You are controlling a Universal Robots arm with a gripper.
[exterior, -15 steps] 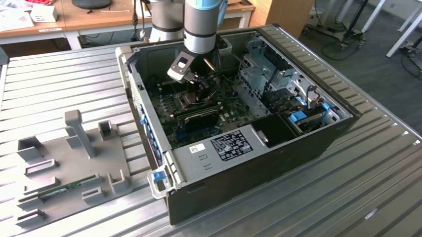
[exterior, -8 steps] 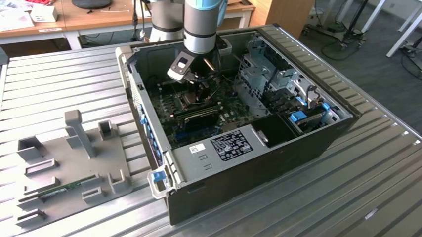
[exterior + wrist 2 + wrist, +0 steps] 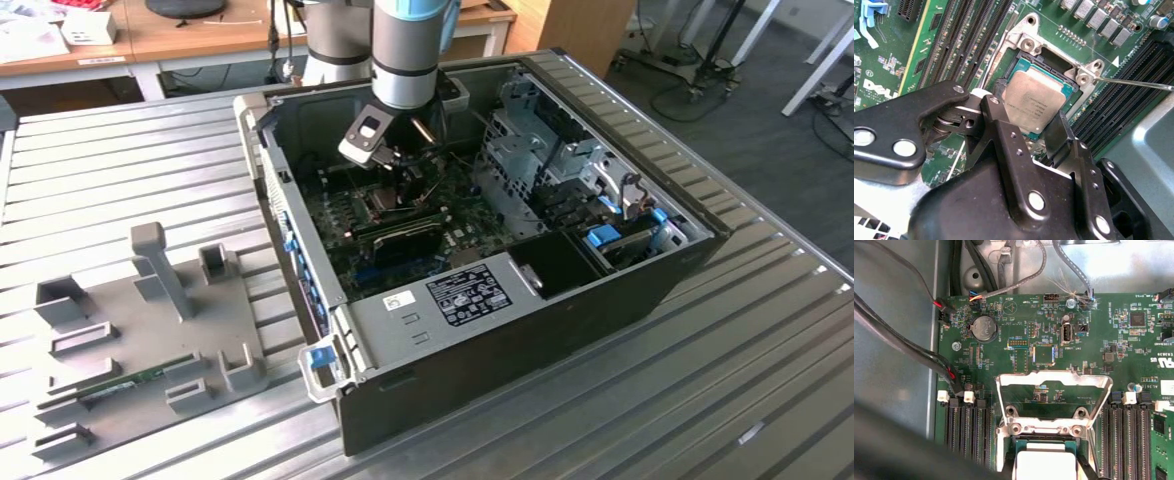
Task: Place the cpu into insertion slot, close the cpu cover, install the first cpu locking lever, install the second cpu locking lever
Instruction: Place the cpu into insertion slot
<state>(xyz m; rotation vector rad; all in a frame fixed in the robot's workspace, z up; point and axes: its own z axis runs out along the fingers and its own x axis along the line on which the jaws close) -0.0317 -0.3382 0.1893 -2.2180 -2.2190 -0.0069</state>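
The gripper [image 3: 1029, 124] is clamped on the square cpu [image 3: 1035, 95], silver-grey on top with a green rim, lying in the insertion slot [image 3: 1053, 58].

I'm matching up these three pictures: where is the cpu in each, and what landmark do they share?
Exterior view: the cpu is a small pale square on the motherboard inside the open case.
Second wrist view: the cpu, silver top in full sight.
First wrist view: the cpu, cut by the picture's edge, beside the open cpu cover.
Shared landmark: black memory slots flank it in both wrist views.
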